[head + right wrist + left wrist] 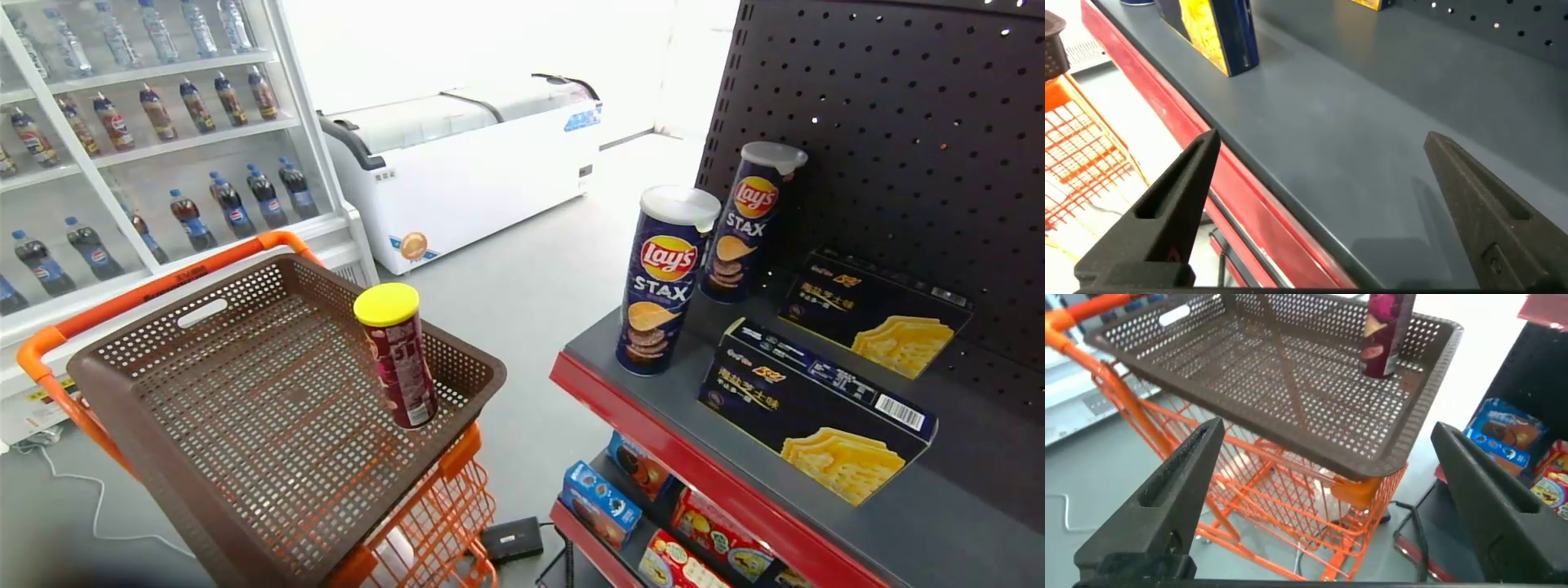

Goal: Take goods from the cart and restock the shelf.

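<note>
The shelf (980, 523) has a grey top and a red front edge. The cart (433, 523) is of orange wire and carries a brown plastic basket (245, 408), perforated all over. On the shelf are two dark flat boxes (816, 408) and two tall blue cans (665, 282). A dark red can (397, 359) with a yellow lid stands upright in the basket's corner nearest the shelf (its top is cut off in the left wrist view). The left gripper (1327, 433) faces the basket and the right gripper (1321, 140) is above the bare shelf top; both are spread wide, holding nothing. Packs (600, 502) below are half hidden.
</note>
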You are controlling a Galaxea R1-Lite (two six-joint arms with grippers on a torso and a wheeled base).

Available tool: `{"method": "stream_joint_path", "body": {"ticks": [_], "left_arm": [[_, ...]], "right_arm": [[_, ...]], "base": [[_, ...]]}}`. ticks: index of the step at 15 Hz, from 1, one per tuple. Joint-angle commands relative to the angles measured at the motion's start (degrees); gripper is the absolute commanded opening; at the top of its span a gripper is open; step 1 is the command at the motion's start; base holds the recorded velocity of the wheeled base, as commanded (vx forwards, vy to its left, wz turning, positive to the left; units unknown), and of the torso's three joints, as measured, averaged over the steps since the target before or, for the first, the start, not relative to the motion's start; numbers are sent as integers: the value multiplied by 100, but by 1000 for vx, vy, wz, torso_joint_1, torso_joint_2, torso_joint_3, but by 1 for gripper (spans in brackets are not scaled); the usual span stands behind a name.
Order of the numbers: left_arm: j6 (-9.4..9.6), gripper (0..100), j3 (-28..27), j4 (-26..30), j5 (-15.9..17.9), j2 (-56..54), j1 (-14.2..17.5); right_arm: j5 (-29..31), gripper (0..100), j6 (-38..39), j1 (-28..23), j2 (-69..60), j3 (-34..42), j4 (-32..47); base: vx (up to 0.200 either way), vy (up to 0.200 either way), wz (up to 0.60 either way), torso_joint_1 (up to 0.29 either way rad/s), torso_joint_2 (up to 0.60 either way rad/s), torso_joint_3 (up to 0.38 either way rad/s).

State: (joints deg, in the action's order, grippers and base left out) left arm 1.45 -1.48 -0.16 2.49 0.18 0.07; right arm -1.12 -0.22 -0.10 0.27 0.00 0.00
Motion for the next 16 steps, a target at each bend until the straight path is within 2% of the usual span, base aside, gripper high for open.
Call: {"method": "stream_joint_path", "body": {"ticks": [1,3,5,6,7,8,10,12,14,16], "left_arm": [[206,100,-907,367,410,606,-42],[215,100,-1399,499,410,1616,-51],[417,100,-1681,350,410,2698,-51],[417,100,-1681,350,410,2698,-51],[479,100,-2111,69,428,3717,-51],[479,100,-2190,-160,428,4086,-78],[461,100,-2111,-837,402,4816,-148],[479,100,-2146,-1206,419,5484,-245],[461,100,-2155,-1803,419,6248,-517],[356,100,-2243,-3069,410,7470,-904]], "right_arm": [[-2,100,-4,1,8,0,0],[-2,100,-4,1,8,0,0],[-2,100,-4,1,8,0,0],[-2,100,-4,1,8,0,0],[-2,100,-4,1,8,0,0],[-2,100,-4,1,8,0,0],[-2,100,-4,10,8,0,0],[-2,100,-4,10,8,0,0],[-2,100,-4,1,8,0,0],[-2,100,-4,1,8,0,0]], "base": [[0,0,0,0,0,0],[0,0,0,0,0,0],[0,0,0,0,0,0],[0,0,0,0,0,0],[0,0,0,0,0,0],[0,0,0,0,0,0],[0,0,0,0,0,0],[0,0,0,0,0,0],[0,0,0,0,0,0],[0,0,0,0,0,0]]}}
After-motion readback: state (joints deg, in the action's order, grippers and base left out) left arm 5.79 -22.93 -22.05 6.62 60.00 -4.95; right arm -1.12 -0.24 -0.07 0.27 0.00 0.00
